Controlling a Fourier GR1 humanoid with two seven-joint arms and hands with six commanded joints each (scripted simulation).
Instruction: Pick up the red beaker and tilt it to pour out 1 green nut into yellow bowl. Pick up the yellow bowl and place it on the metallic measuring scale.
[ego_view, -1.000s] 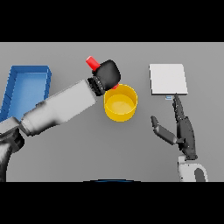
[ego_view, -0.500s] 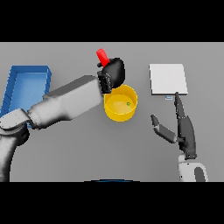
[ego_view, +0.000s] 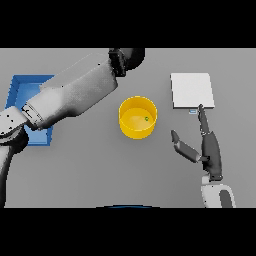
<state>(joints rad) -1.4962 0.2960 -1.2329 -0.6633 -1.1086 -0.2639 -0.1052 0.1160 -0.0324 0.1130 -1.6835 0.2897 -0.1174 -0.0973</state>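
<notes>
The yellow bowl (ego_view: 126, 116) stands at the table's middle with one small green nut (ego_view: 146, 118) lying inside it. My left arm reaches across to the far side, and my left hand (ego_view: 131, 56) shows as a dark shape at the scene's top edge, beyond the bowl. No red beaker is in sight; whatever the hand holds is hidden. The metallic scale (ego_view: 192, 90), a pale square plate, lies right of the bowl. My right hand (ego_view: 209, 147) rests open just in front of the scale, fingers straight and pointing toward it.
A blue tray (ego_view: 19, 86) sits at the left, partly covered by my left forearm. Bare grey tabletop lies between the bowl and the scale.
My left hand has risen and moved away from the bowl toward the far edge, taking the red beaker out of sight. A green nut now lies in the bowl. The right hand is still.
</notes>
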